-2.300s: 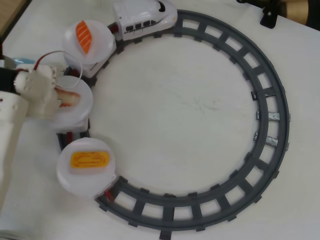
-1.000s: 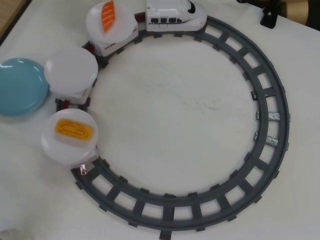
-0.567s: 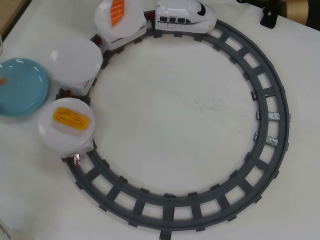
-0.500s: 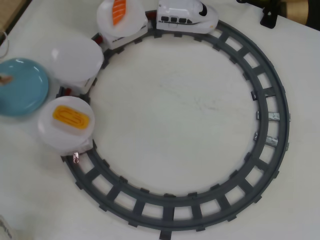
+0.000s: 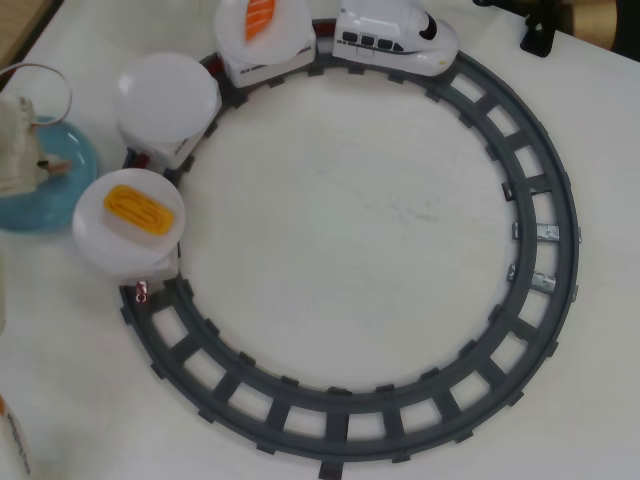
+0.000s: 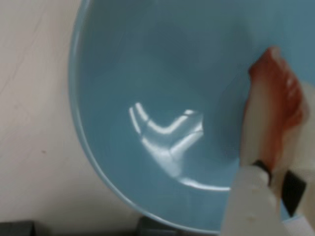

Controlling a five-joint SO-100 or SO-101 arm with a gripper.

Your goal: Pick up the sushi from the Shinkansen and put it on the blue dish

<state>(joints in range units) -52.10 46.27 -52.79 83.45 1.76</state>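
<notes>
The blue dish [image 5: 62, 200] sits at the left edge of the overhead view and fills the wrist view [image 6: 147, 88]. My gripper [image 5: 28, 160] hangs over it, shut on the sushi [image 6: 273, 103], a whitish-pink piece with red edges, held just above the dish's right part in the wrist view. In the overhead view only the sushi's red tip [image 5: 55, 166] shows beside the gripper. The Shinkansen [image 5: 395, 38] stands at the top of the track, with three plate cars behind it.
The grey circular track [image 5: 560, 200] rings the table's middle. The first car's plate carries an orange salmon piece [image 5: 259, 17], the middle plate [image 5: 165, 95] is bare, and the last plate carries a yellow egg piece [image 5: 140, 209]. A black object [image 5: 540, 30] stands at top right.
</notes>
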